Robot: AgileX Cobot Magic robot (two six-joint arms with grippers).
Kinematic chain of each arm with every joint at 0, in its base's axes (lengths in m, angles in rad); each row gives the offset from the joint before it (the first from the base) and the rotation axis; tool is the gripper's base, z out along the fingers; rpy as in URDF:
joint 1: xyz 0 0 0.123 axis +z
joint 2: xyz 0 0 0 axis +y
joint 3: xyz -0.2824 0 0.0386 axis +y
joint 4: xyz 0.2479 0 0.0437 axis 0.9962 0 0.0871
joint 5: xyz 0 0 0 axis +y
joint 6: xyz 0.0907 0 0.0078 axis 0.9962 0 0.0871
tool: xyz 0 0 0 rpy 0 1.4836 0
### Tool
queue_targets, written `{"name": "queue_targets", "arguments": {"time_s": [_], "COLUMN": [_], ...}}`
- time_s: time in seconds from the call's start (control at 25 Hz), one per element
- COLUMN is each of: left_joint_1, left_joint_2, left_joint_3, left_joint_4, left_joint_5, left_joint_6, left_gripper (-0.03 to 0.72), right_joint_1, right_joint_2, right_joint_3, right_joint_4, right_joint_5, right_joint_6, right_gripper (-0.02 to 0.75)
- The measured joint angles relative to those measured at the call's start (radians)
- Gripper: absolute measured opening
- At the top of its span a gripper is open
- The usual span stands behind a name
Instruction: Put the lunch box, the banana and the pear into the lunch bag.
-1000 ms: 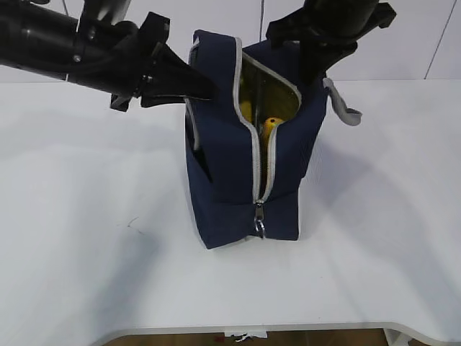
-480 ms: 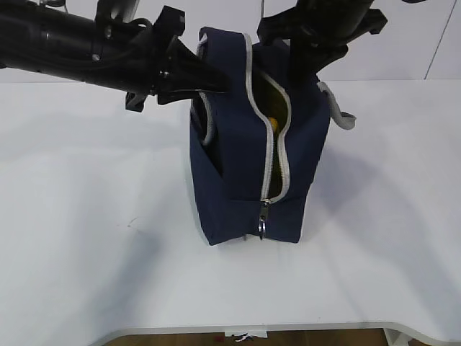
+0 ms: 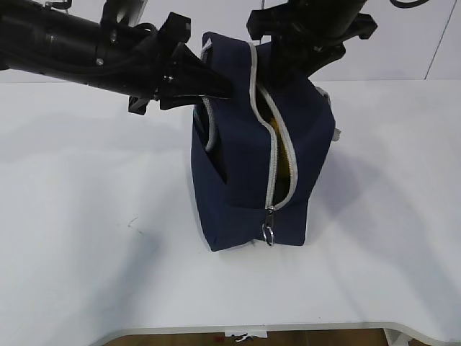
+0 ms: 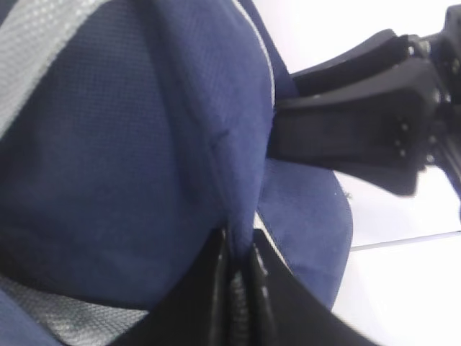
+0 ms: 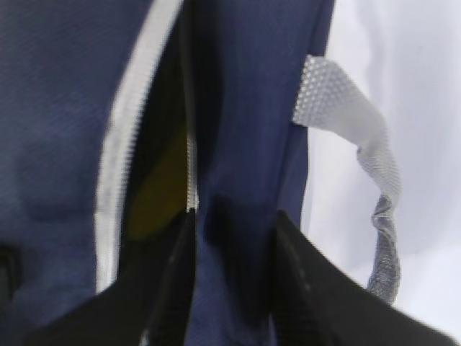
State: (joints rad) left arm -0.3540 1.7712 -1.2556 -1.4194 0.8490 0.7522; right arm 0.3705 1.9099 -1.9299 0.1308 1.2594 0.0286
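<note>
The navy lunch bag (image 3: pixel 234 173) stands upright on the white table (image 3: pixel 86 216), its grey zipper (image 3: pixel 272 162) parted down the front. My left gripper (image 3: pixel 218 89) is shut on a fold of fabric at the bag's top left edge (image 4: pixel 216 144), with the cloth pinched between the jaws (image 4: pixel 236 251). My right gripper (image 3: pixel 308 66) is at the bag's top right. Its jaws (image 5: pixel 232 223) stand apart, astride the blue cloth beside the zipper. Something yellow (image 5: pixel 155 184) shows inside the gap; I cannot tell whether it is the banana or the pear. The lunch box is hidden.
A metal ring pull (image 3: pixel 269 233) hangs at the zipper's lower end. A grey woven handle (image 5: pixel 364 155) droops off the bag's right side. Another handle (image 3: pixel 209 124) lies on its left. The table's front edge (image 3: pixel 288 328) runs along the bottom.
The right gripper's jaws have parted from the fabric. The bag's mouth has narrowed from wide open to a slit and its top has shifted right. The left arm has followed, still pinching.
</note>
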Motion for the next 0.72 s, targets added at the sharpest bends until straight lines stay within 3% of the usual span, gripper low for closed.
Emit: {"name": "queue_targets", "arguments": {"time_s": [0.32, 0.72], "left_joint_1": [0.0, 0.041], "left_joint_2": [0.0, -0.004], "left_joint_3": [0.0, 0.0], "left_joint_4": [0.059, 0.178], "left_joint_5": [0.045, 0.133], "left_joint_6": [0.002, 0.002], "left_gripper": [0.337, 0.373], "right_joint_1": [0.0, 0.0], "right_joint_2": [-0.001, -0.018], "right_joint_3": [0.0, 0.0], "right_joint_4": [0.007, -0.055], "right_joint_5": [-0.002, -0.004], "right_joint_6": [0.0, 0.0], "right_gripper": [0.28, 0.285]}}
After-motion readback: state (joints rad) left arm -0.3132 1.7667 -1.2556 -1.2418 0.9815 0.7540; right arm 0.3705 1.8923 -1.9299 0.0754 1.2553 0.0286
